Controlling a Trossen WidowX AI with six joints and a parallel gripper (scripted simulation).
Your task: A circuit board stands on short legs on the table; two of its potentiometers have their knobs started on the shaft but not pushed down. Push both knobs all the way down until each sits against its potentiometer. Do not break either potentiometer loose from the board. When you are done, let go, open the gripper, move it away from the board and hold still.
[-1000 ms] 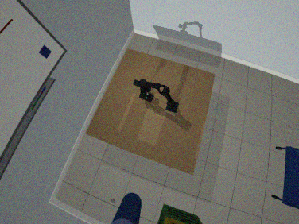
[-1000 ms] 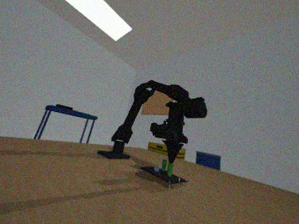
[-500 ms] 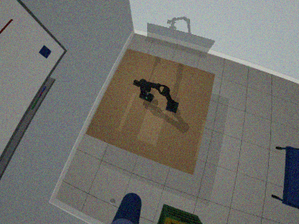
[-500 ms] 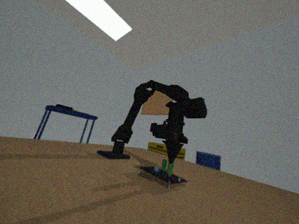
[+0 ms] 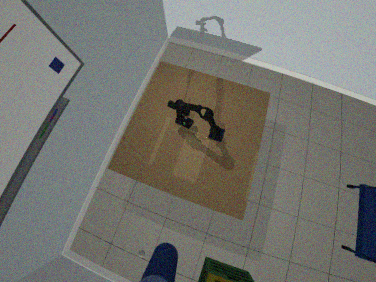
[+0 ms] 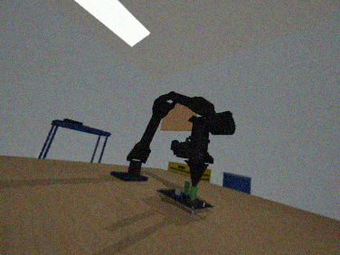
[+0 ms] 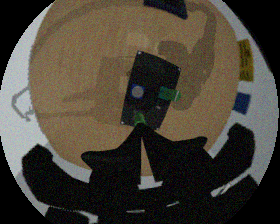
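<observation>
Gripper: fingers pressed together, holding nothing, tip pointing straight down onto the nearer green knob; circuit board beneath.

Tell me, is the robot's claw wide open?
No, the gripper fingers are pinched together into one point just above a green knob.

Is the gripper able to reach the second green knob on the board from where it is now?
Probably yes. The shut gripper stands over one green knob, and the other knob is right beside it on the board, with nothing standing between them.
</observation>
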